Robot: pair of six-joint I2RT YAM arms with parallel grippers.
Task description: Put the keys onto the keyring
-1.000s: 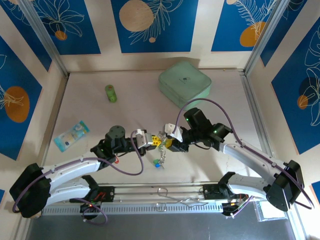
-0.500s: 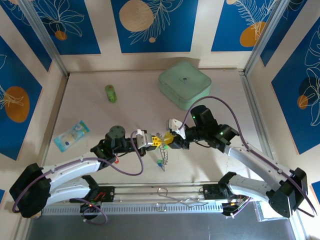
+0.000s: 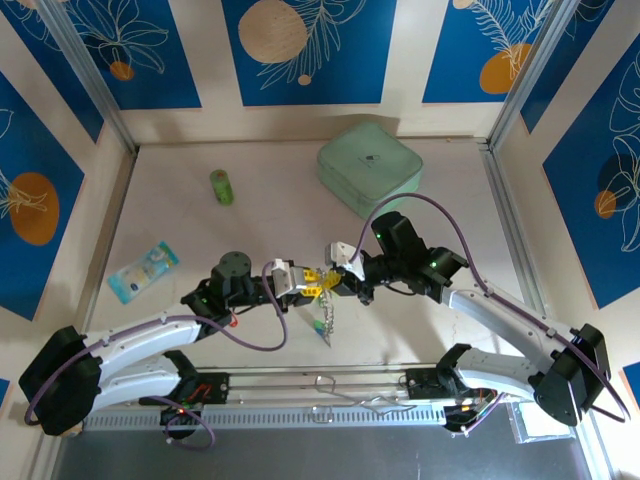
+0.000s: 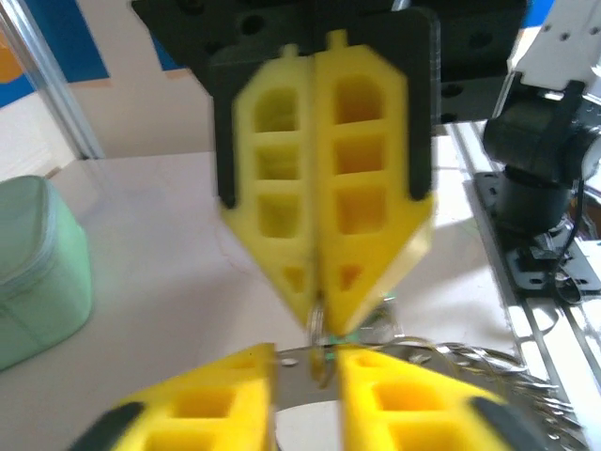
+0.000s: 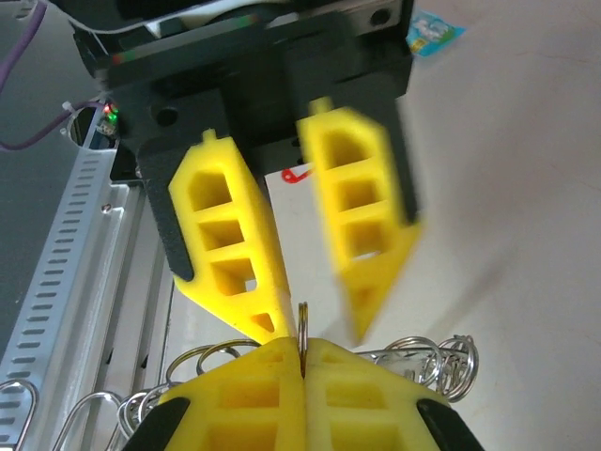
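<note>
Right hand (image 5: 302,351) clamped on keyring (image 5: 302,318) edge. Left hand (image 5: 317,318) fingers apart either side of it, above table (image 3: 200,240).

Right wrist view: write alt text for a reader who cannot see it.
The right gripper, yellow fingers at the bottom, is shut on a thin metal ring standing edge-on. Facing it, the left gripper has its yellow fingers parted, the ring between them. Silvery loops of the keyring show beside the fingers.
</note>
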